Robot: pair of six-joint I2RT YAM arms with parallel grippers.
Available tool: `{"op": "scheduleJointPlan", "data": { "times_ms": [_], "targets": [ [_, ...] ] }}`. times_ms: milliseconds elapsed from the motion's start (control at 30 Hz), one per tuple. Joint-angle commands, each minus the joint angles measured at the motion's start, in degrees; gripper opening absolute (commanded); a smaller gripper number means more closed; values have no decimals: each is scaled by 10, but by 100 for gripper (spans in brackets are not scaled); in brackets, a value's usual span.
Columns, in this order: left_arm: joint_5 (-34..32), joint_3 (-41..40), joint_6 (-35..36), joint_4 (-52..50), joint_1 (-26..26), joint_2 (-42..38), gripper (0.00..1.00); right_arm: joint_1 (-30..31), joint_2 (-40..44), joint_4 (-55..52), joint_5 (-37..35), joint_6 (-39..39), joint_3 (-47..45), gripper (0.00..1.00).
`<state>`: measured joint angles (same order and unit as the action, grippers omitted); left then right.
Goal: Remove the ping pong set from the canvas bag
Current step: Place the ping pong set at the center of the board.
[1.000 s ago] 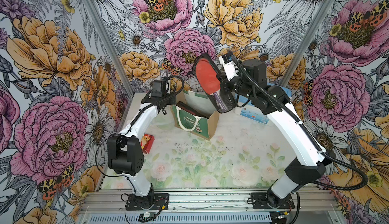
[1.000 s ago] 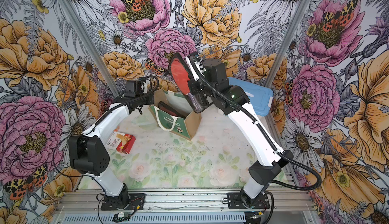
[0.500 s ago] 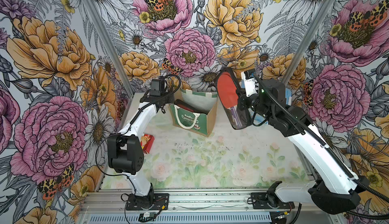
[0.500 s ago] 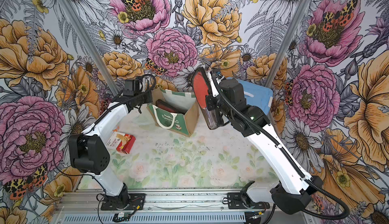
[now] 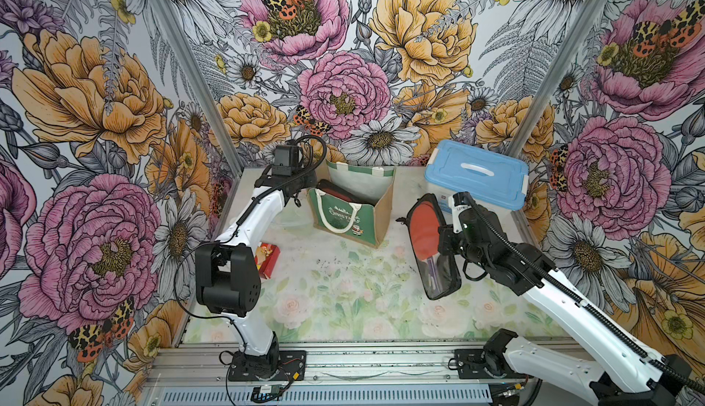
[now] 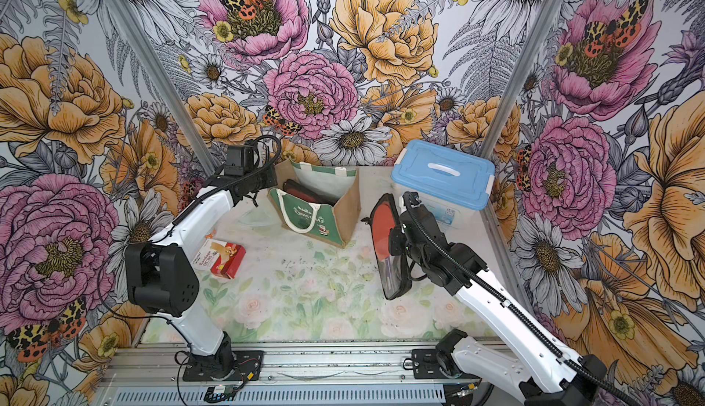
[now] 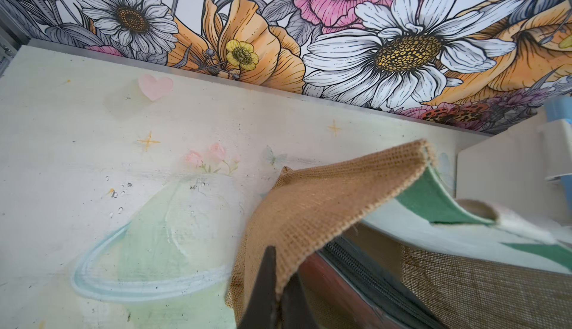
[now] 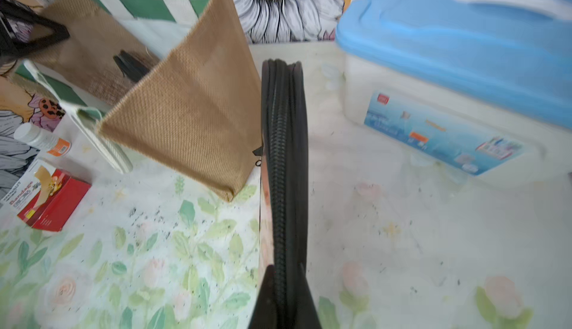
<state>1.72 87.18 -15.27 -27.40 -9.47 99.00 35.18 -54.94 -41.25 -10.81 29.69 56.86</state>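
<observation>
my left jaws pinch the canvas bag [image 5: 335, 221] by the worktop's [image 5: 343, 289] far edge to steady it, while my right jaws grip the ping pong set [image 5: 429, 238] on edge, outside, nearer the right edge.

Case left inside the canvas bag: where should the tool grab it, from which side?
Probably the exposed zippered edge of the case, from straight above through the open mouth. It leans on edge inside the canvas bag, whose walls block every side; the left tool pinches the burlap side wall.
</observation>
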Motion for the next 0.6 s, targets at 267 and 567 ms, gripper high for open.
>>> {"op": "scheduleJointPlan", "data": {
  "times_ms": [267,567],
  "targets": [
    [5,4,5,17,-16,-1,0,-2,58,236,159,194,-159,0],
    [8,4,8,16,-17,3,0,16,22,512,218,336,-302,0]
  ]
}}
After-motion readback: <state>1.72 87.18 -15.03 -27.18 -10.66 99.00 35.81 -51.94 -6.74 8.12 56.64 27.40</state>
